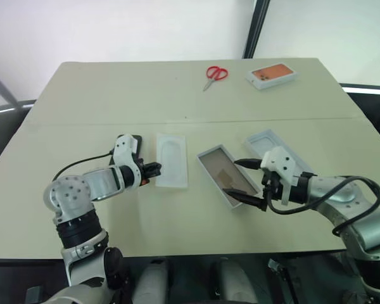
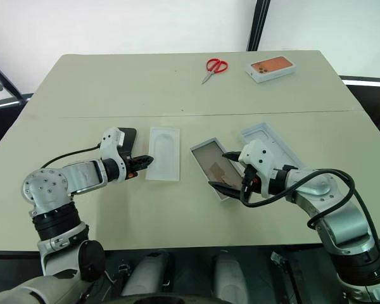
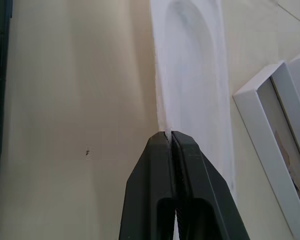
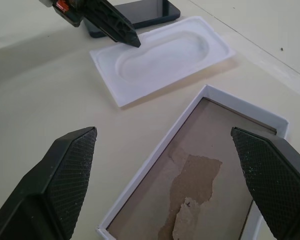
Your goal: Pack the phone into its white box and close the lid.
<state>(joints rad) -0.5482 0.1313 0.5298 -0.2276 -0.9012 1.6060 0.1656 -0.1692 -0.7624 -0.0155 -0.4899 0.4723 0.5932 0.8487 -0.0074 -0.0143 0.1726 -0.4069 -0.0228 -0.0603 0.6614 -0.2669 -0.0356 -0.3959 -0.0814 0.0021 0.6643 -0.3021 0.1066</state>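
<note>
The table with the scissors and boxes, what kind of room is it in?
Probably a lab or test room, though little of the room shows. The plain beige table holds just a few set-out things: red scissors, an orange-topped box, a white box and an insert tray. Behind it is a bare white wall.

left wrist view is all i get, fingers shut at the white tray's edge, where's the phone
observer: the phone lies flat on the table just past the left gripper, on the side of the tray away from the box
operator: right arm?
observer: the right gripper hangs over the box's near end, fingers wide open, holding nothing
operator: and the lid
observer: the lid lies open side up, right of the box, behind the right gripper
</note>
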